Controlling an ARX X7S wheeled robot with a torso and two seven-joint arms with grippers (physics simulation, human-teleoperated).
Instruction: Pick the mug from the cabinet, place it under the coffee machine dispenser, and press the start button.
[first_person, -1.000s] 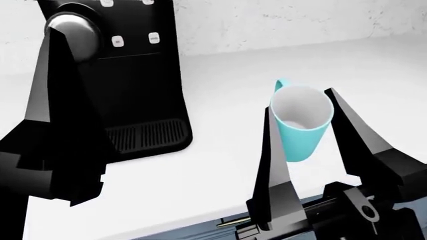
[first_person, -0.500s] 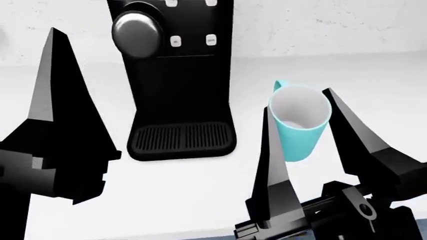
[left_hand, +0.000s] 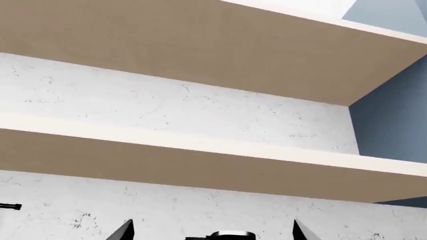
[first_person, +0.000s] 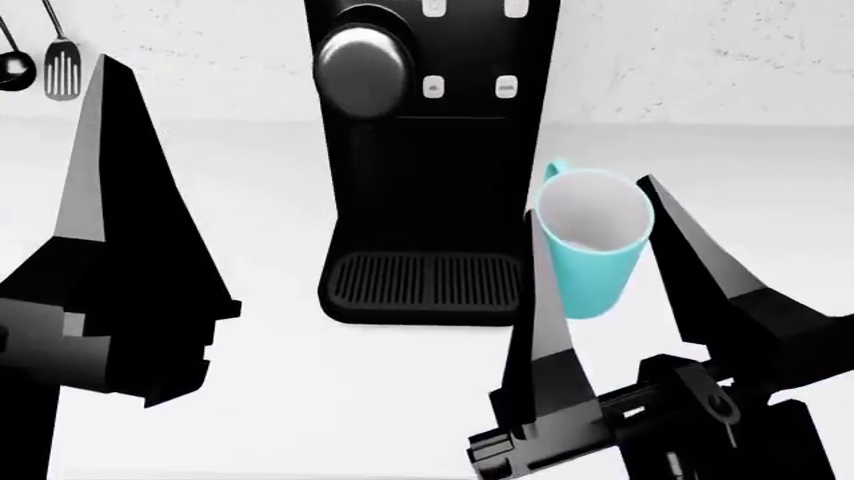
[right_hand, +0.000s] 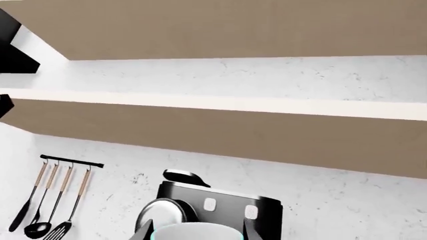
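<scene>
Coffee machine (first_person: 427, 150) shifted right; mug (first_person: 590, 245) inside right gripper (first_person: 617, 215).

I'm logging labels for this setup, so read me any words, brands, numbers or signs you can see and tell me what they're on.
No readable text in any view.
coffee machine: four small white buttons carry faint marks, too small and blurred to read; no brand name shows.
mug, held in the right gripper: plain turquoise, no print.
Wall, shelves and hanging utensils: no lettering.
</scene>
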